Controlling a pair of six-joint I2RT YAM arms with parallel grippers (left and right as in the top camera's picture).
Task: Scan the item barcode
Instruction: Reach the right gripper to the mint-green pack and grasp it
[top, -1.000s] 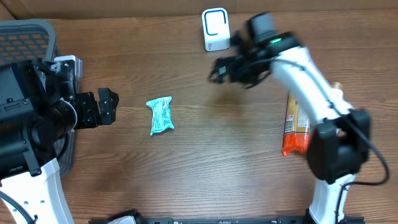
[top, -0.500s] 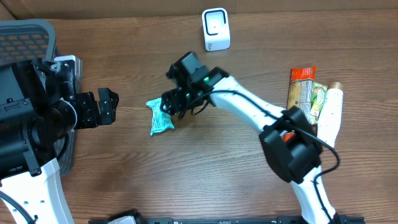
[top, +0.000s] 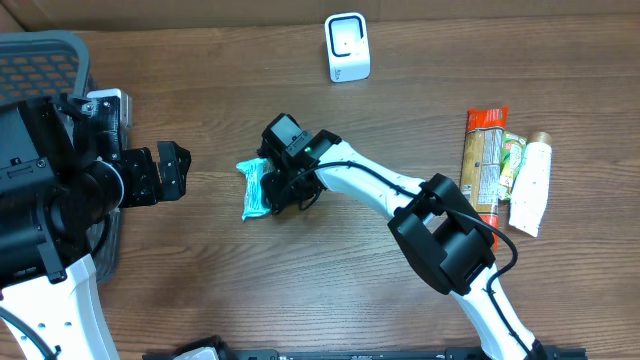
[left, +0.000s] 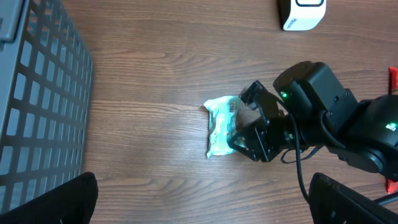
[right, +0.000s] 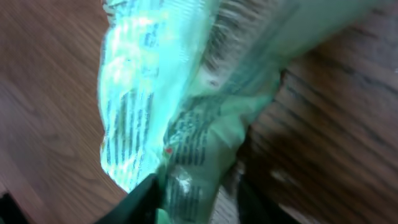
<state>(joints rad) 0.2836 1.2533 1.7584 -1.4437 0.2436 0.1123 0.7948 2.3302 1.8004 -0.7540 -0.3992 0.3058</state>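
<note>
Locate teal packet (top: 251, 194) flat on wooden table (top: 340, 290), left of centre. Find right gripper (top: 277, 190) at packet's right-hand edge, touching it, with arm reaching in from right side. In right wrist view, see packet (right: 155, 93) filling most of frame, lower end dropping between two dark fingers (right: 142, 200); cannot tell whether pressed tight on the film or merely flanking it. Note left gripper (top: 168, 171) spread wide, well apart from packet on its left. Note white scanner (top: 347, 47) upright near far table edge, well apart from packet, with bare wood between. Note grey basket (top: 45, 55) at far left corner, behind left arm. Note orange snack pack (top: 482, 160), green pack (top: 512, 155) and white tube (top: 530, 185) grouped near right edge, well apart from right gripper. Bare wood also in front of packet toward near edge, and between packet and left gripper
</note>
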